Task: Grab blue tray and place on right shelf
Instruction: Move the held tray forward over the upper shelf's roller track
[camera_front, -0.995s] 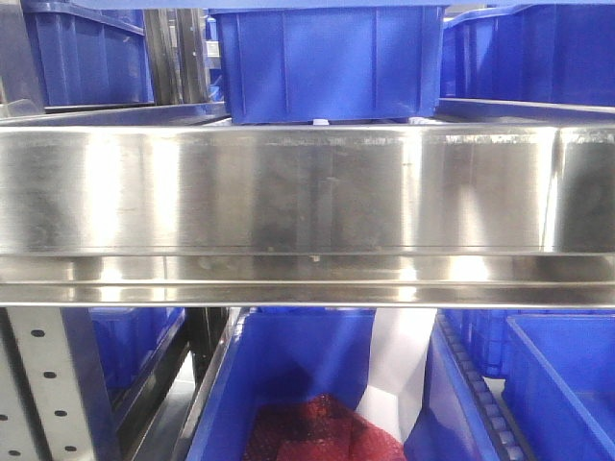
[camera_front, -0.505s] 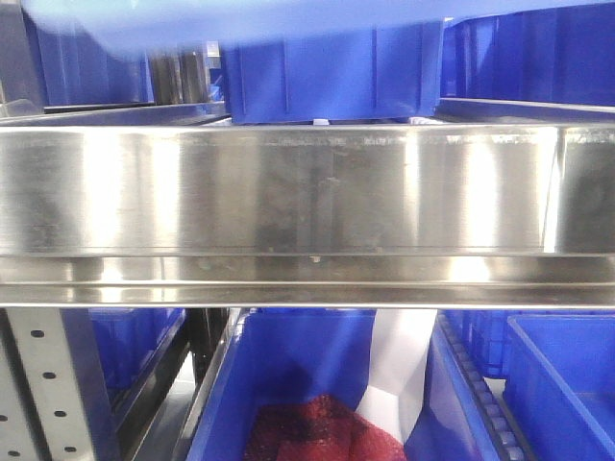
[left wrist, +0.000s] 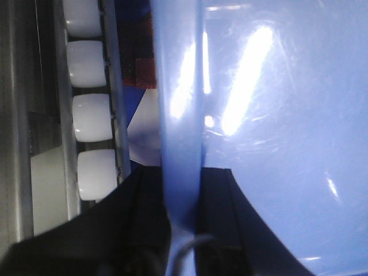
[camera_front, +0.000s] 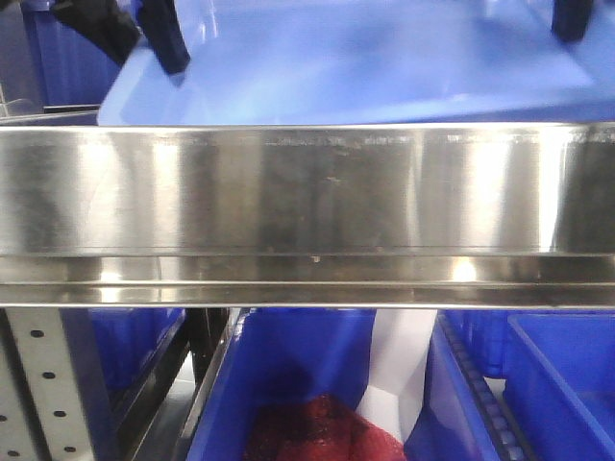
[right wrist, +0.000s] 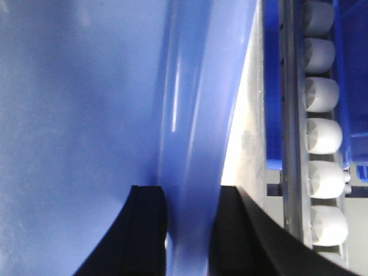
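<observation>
Wrist views: left gripper [left wrist: 181,192], right gripper [right wrist: 190,201] each clamped on blue tray [camera_front: 365,67] rim, front view: tray long axis left-right, above right shelf [camera_front: 307,192] lip

Left tool [left wrist: 181,192]: black fingers [left wrist: 144,213] are clamping the rim of the blue tray [camera_front: 365,67], one finger on each side of it. Right tool [right wrist: 188,204]: is gripping the opposite rim the same way. In the front view, both are reaching in from above, at the upper corners.
</observation>
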{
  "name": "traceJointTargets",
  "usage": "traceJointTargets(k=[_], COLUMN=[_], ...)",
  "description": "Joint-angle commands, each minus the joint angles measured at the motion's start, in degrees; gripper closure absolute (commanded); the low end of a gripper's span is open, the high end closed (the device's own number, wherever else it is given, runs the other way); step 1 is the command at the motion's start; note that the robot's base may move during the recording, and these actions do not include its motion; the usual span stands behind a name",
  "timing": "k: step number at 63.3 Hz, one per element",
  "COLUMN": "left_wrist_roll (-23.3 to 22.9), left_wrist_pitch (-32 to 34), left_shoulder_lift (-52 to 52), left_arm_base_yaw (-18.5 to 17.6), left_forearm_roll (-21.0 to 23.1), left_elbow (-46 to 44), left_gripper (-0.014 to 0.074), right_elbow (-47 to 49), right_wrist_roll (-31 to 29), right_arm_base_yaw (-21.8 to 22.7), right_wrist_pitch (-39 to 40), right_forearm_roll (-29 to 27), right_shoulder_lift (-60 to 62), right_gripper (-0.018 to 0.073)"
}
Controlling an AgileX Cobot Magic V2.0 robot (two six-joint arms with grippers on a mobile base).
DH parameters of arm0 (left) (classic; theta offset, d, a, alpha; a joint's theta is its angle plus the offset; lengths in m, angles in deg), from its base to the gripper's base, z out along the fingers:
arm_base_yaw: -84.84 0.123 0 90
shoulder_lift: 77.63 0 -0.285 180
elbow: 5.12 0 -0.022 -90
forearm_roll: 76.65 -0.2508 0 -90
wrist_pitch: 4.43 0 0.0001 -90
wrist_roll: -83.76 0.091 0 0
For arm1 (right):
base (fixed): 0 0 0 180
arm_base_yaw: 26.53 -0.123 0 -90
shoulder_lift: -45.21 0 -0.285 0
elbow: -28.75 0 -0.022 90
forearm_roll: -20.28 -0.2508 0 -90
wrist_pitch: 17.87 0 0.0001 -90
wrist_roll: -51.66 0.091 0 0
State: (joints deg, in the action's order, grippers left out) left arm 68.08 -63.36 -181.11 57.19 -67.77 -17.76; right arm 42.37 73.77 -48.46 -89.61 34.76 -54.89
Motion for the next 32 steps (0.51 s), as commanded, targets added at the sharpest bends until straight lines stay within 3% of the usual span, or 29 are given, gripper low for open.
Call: traceJointTargets(k=[1,8,18,26,32], left_wrist_roll=[1.37,1.42,1.42,2.43,2.80], left_wrist_pitch=[5.57,5.72,5.72,5.72,5.18], left_shoulder_lift=[2.31,2.31,2.31,2.31,2.31], left_arm_base_yaw=[-1.21,-1.21,-1.21,-1.21,-1.21], left_forearm_roll=[4.92,4.92,4.13,4.07,3.87], left_elbow=[-2.39,-2.39,-2.39,-2.39,-2.39], left_gripper=[0.0601,0.0440,0.0160,0.0024,0.0022], right_elbow=[2.11,2.11,2.11,2.11,2.11], right_wrist_roll=[-1.88,-1.88,-1.88,-1.88,-1.88], right_arm_base_yaw=[-0.78,-0.78,-0.78,-0.78,-0.78], right_wrist_pitch=[3.20,3.41,3.59,3.59,3.67], right_forearm_roll=[-4.37,-4.42,-4.11,-3.40,-2.76], right_shoulder_lift=[1.52,1.46,1.46,1.46,1.52], right_gripper=[0.0526,0.0358,-0.0060,-0.0036,-0.0036])
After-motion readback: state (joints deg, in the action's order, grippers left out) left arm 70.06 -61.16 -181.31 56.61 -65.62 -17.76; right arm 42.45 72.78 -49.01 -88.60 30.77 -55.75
